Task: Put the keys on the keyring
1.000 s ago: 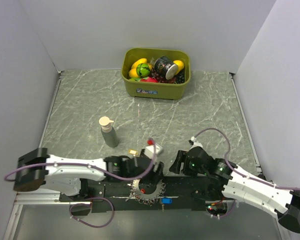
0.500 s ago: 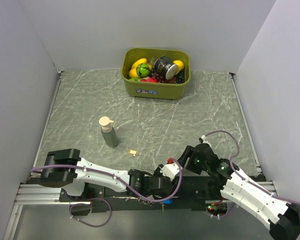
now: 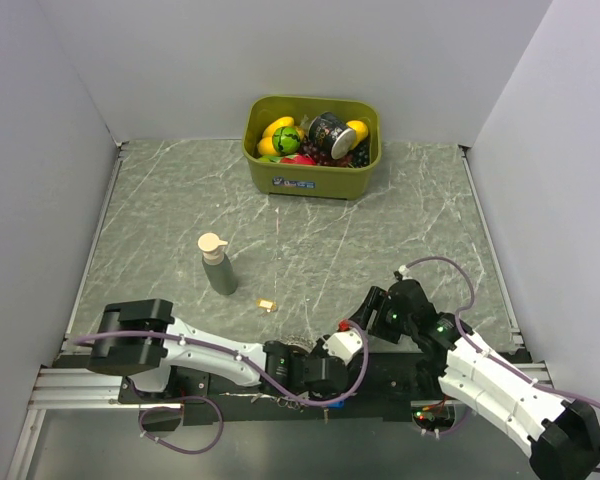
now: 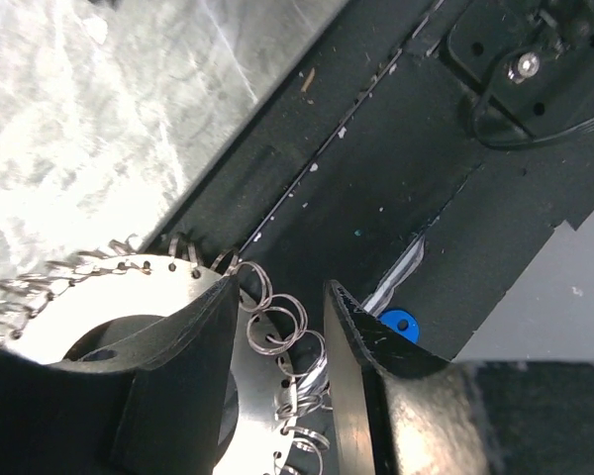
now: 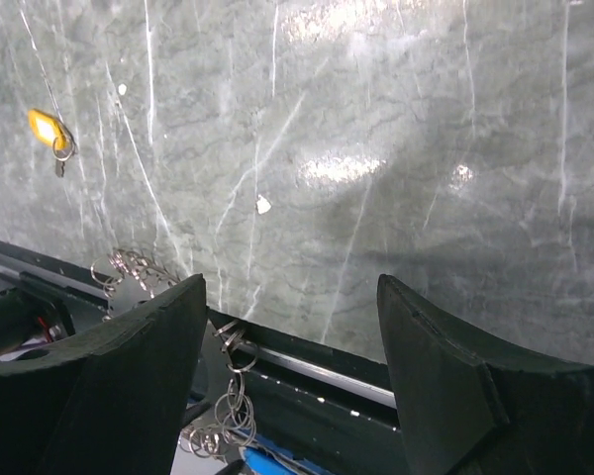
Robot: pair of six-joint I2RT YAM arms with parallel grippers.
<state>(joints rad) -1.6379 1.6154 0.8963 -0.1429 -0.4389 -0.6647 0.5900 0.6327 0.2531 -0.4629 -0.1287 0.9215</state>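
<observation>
The keyring (image 4: 168,297) is a silvery disc edged with many small split rings; it lies on the black base rail and is mostly hidden under my left arm in the top view (image 3: 298,342). My left gripper (image 4: 282,332) is open, its jaws straddling the rings at the disc's edge. The blue key (image 4: 399,324) lies on the rail just right of that gripper. The yellow key (image 3: 267,303) lies on the marble, also in the right wrist view (image 5: 48,127). My right gripper (image 5: 292,336) is wide open and empty over the table's front edge. The red key is not visible.
An olive-green bin (image 3: 310,182) full of toys stands at the back. A grey pump bottle (image 3: 217,263) stands left of centre. The black base rail (image 3: 390,372) runs along the near edge. White walls close in both sides.
My left arm swung from above the keyring down and to the right, so its gripper now lies low along the rail at the disc's edge. My right gripper shifted slightly right.
</observation>
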